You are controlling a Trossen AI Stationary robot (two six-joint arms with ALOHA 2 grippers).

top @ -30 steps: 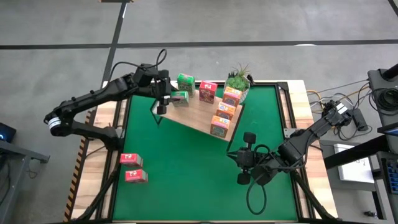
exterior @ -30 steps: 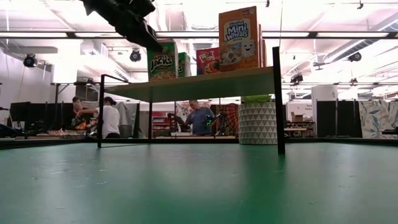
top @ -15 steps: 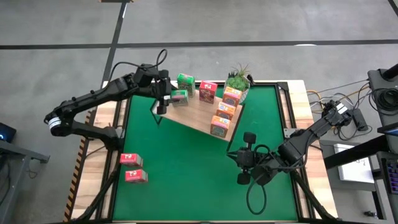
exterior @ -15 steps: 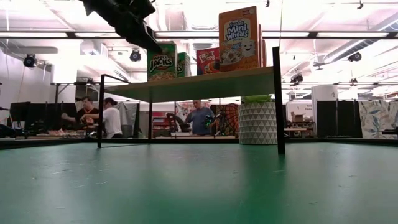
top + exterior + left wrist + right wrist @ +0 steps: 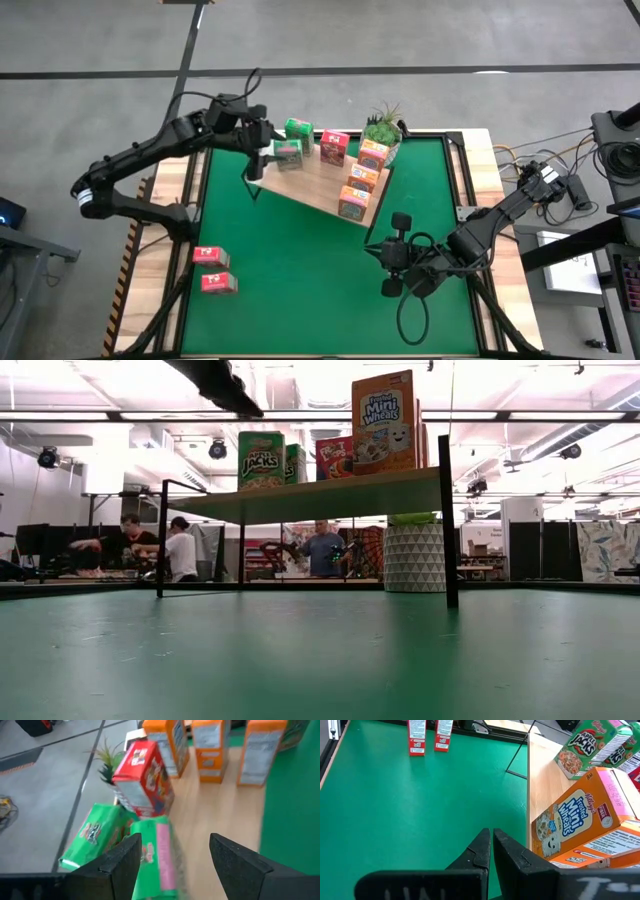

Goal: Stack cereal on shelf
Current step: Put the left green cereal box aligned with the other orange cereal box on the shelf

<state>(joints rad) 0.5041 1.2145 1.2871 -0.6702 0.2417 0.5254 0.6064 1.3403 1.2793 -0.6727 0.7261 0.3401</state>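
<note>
Overhead, left claw (image 5: 258,158) hangs at the near-left corner of the shelf (image 5: 318,190), fingers apart, nothing between them. Green cereal box (image 5: 288,154) stands just beside the claw on the shelf, clear of both fingers. Left wrist view looks down on it: green box (image 5: 157,860) just beyond the spread fingers (image 5: 122,862), pink strip along its top panel.

Second green box (image 5: 298,131) stands behind it, a pink-red box (image 5: 334,148) next along. Three orange boxes (image 5: 362,178) run in a line down the shelf's right edge toward the near corner. Low view shows the front green box (image 5: 261,461) upright, long axis vertical, printed face toward the camera.

Two more pink-red boxes (image 5: 212,270) lie on the green surface (image 5: 300,290), near the left edge, well apart from the shelf.

Right claw (image 5: 392,270) hangs well above the surface, near side right, fingers pressed together and holding nothing.
</note>
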